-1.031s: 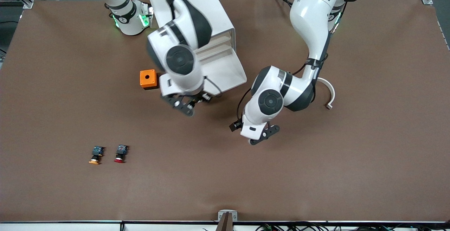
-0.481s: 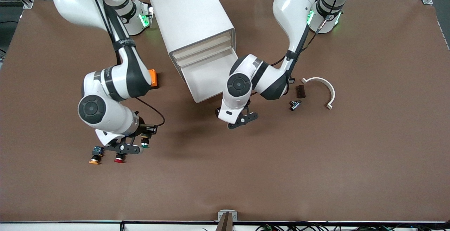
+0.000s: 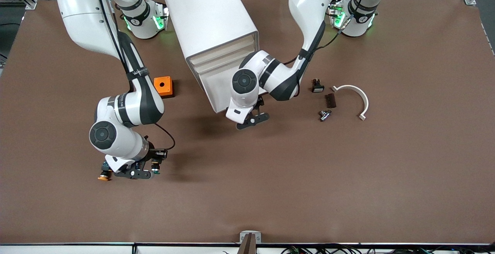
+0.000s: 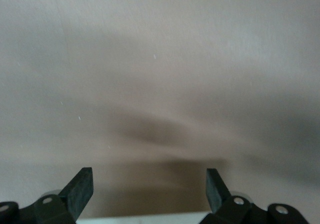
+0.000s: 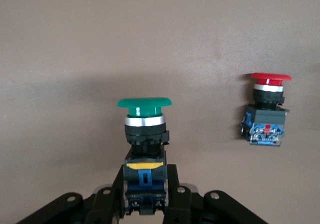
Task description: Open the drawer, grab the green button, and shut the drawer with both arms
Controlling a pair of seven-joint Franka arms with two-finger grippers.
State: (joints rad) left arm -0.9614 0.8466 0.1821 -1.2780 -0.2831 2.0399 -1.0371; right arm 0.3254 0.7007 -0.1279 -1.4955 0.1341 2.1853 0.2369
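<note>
My right gripper [image 3: 144, 172] is shut on the blue rear part of the green-capped button [image 3: 156, 166], low over the table near the front camera. In the right wrist view my right gripper [image 5: 145, 196] holds the button [image 5: 144, 126] cap outward. The big white cabinet [image 3: 210, 18] has its lowest drawer [image 3: 216, 89] pulled out. My left gripper [image 3: 251, 120] is open and empty just off the drawer's front end. In the left wrist view my left gripper [image 4: 149, 184] shows bare table between its fingers.
A red-capped button [image 5: 267, 108] lies beside the green one, and an orange-capped button [image 3: 103, 176] lies next to it. An orange cube [image 3: 163, 86] stands by the cabinet. A white curved piece [image 3: 354, 93] and small dark parts [image 3: 330, 100] lie toward the left arm's end.
My right arm swung from the drawer with the green button down beside the other buttons. My left gripper moved in to the open drawer's front end.
</note>
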